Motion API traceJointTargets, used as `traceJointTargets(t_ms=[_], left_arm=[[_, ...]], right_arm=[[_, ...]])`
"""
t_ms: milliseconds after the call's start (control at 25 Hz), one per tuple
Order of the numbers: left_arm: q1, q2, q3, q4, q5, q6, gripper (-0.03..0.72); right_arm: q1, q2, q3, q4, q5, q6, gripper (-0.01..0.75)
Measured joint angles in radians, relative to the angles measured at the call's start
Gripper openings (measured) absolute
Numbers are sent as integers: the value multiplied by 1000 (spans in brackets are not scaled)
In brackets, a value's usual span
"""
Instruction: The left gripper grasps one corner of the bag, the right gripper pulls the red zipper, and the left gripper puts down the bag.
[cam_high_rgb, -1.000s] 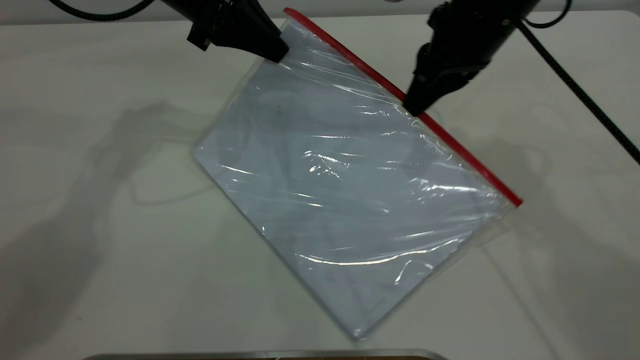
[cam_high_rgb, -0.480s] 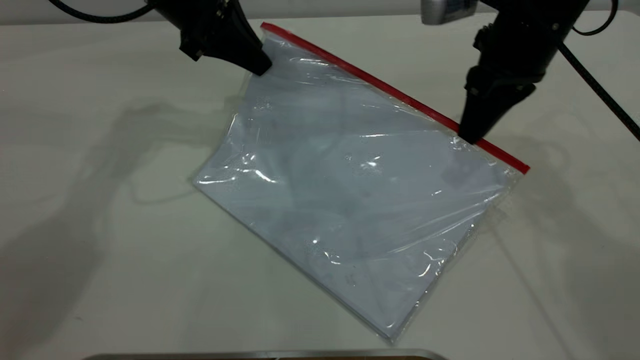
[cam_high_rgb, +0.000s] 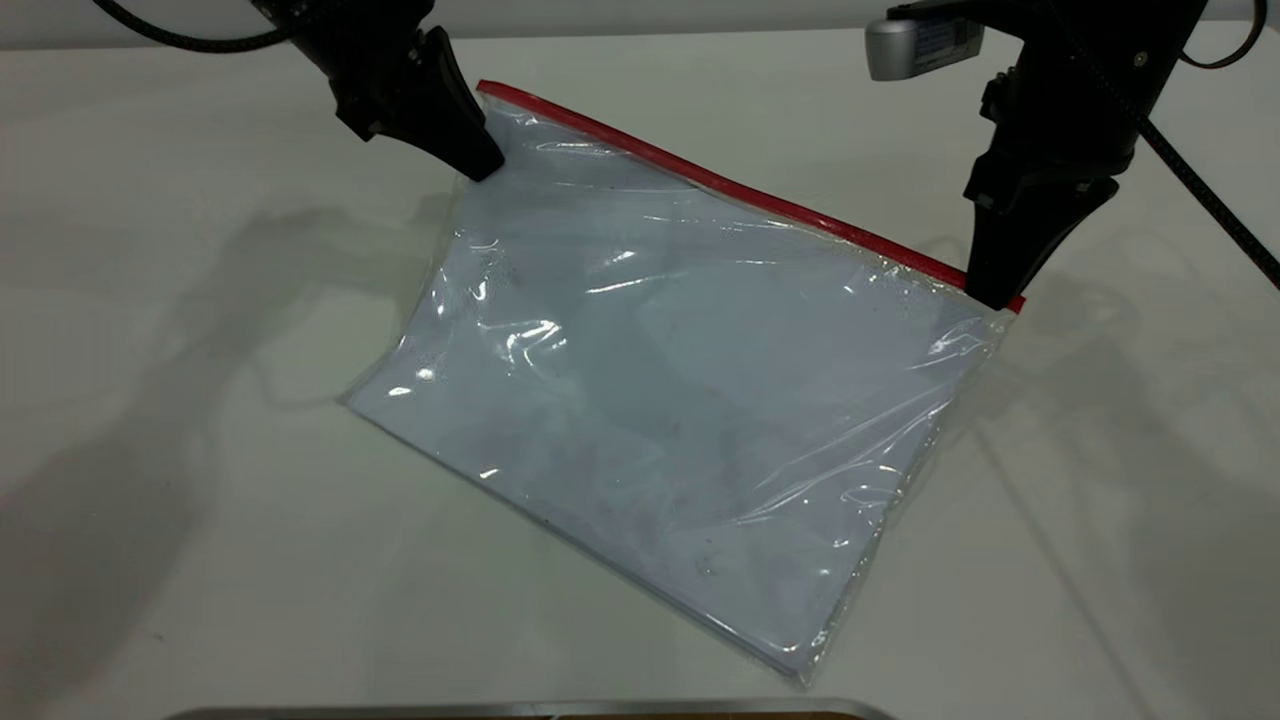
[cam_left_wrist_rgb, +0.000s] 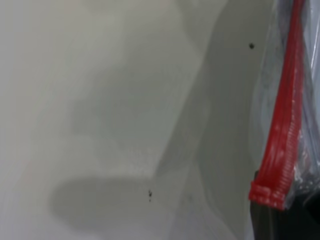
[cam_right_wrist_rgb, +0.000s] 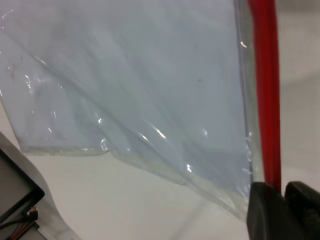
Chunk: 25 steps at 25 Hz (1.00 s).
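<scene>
The red zipper (cam_high_rgb: 740, 190) runs straight between both arms. The left gripper (cam_high_rgb: 480, 165) pinches the bag (cam_high_rgb: 660, 400) at one end corner. The right gripper (cam_high_rgb: 992, 297) is clamped on the zipper's far end, so I reckon the pull's basically done.

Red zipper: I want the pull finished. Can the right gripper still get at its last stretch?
Probably yes: the right gripper is already shut on the red zipper at the bag's far end, with nothing between; the left gripper holds the opposite corner.

Both grippers' jaws closed, pointing down
</scene>
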<state>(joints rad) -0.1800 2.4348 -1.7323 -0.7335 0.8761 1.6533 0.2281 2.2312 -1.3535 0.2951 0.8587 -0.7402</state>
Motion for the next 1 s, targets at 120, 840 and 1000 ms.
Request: traceJointTargets(t_ms=[120, 840, 1000], left_arm=[[1, 0, 0, 17, 0, -4, 54], [8, -105, 0, 152, -159, -492, 619], [8, -231, 0, 353, -151, -805, 616]], right_arm=[[-1, 0, 0, -4, -3, 2, 111], [-7, -93, 1, 34, -224, 5, 505], [-7, -263, 3, 32, -234, 19, 505]])
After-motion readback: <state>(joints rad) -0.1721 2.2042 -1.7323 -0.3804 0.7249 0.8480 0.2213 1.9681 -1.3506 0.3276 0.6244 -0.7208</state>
